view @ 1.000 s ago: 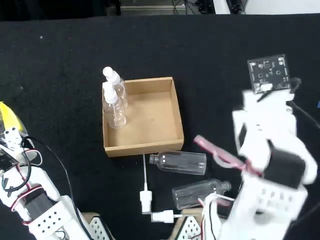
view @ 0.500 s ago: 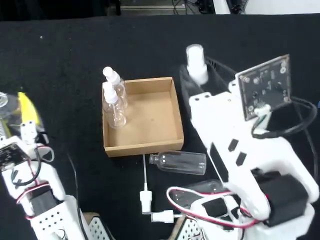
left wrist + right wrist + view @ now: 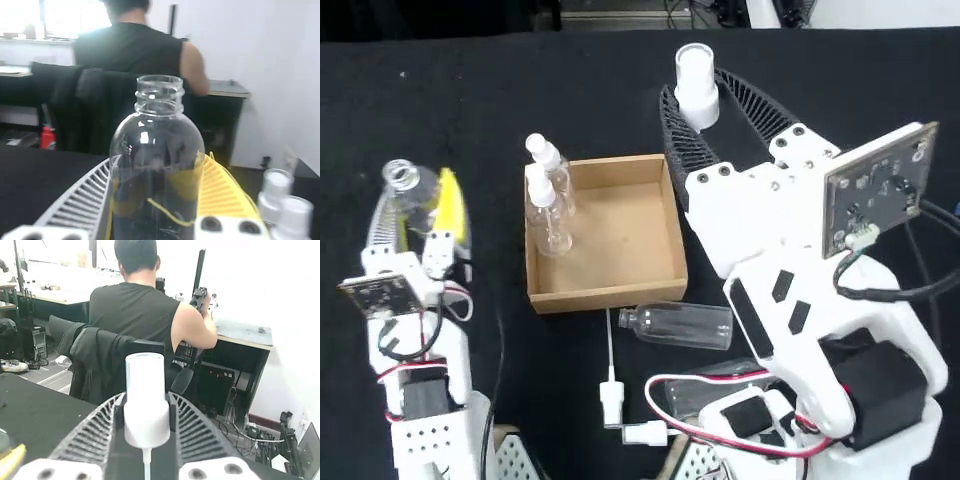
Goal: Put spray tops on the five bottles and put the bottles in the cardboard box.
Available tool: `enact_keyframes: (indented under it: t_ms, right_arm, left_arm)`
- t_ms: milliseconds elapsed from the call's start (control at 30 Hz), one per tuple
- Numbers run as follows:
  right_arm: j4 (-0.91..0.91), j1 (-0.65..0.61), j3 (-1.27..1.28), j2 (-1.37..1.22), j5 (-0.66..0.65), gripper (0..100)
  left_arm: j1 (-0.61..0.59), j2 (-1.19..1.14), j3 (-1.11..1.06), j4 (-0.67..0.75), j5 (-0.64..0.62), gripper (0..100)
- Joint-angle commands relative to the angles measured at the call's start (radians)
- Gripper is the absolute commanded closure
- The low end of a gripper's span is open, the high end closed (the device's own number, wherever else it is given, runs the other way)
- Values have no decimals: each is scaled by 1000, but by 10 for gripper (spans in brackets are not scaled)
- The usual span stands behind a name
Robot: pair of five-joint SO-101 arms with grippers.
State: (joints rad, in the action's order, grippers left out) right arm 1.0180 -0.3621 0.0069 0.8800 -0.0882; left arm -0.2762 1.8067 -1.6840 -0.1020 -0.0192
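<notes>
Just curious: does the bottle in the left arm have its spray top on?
Off: the bottle in the left end effector has a bare, open neck.

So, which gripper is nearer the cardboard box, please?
Right. The right gripper hangs by the cardboard box, at its far right corner; the left gripper, holding a bottle, is farther off its left side.

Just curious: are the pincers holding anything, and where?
Left pincer holds an open bottle by its body; right pincer holds a spray top by its collar.
</notes>
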Motion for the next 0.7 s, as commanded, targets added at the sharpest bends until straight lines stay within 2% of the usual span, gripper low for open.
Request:
enact_keyframes:
  t_ms: [0, 133, 400, 667]
  right_arm:
    - [-32, -18, -1, -10, 8, 987]
    - [-32, -18, -1, -13, 8, 987]
    - [-35, -18, 28, -12, 8, 987]
    - [-143, -20, 107, -10, 8, 987]
  left_arm:
    - [110, 18, -15, 21, -8, 970]
    - [147, 18, -15, 20, -6, 970]
    - [140, 18, -15, 20, -8, 970]
    - [145, 18, -15, 20, -8, 970]
